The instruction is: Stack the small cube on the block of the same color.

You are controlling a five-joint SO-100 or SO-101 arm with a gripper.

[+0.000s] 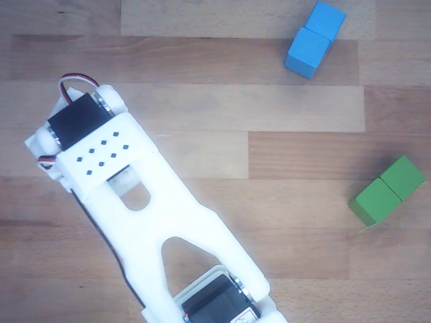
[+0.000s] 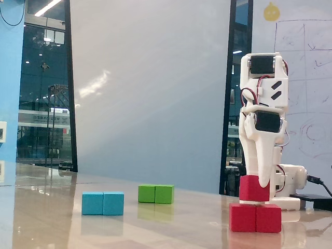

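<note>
A: Well, in the other view the white arm (image 1: 145, 222) covers the lower left of the surface (image 1: 222, 87), and whatever lies beneath it is hidden: no red piece shows there at all.

B: And the tool?

A: Cut from that view. In the fixed view the tool (image 2: 258, 185) points straight down, and one white finger crosses the front of the small cube (image 2: 251, 189). It is opening around that cube; the far finger is hidden behind it.

B: Where does the cube sit?

A: On top of the block (image 2: 256, 218), near the seam. Whether the two touch or a thin gap remains is hard to make out.

B: Anything else around?

A: The blue block (image 2: 102, 203) and the green block (image 2: 155, 194) lie well apart to the left, nothing between them and the arm. From above, the blue one (image 1: 314, 39) is at the top right and the green one (image 1: 388, 190) lower at the right edge.
</note>
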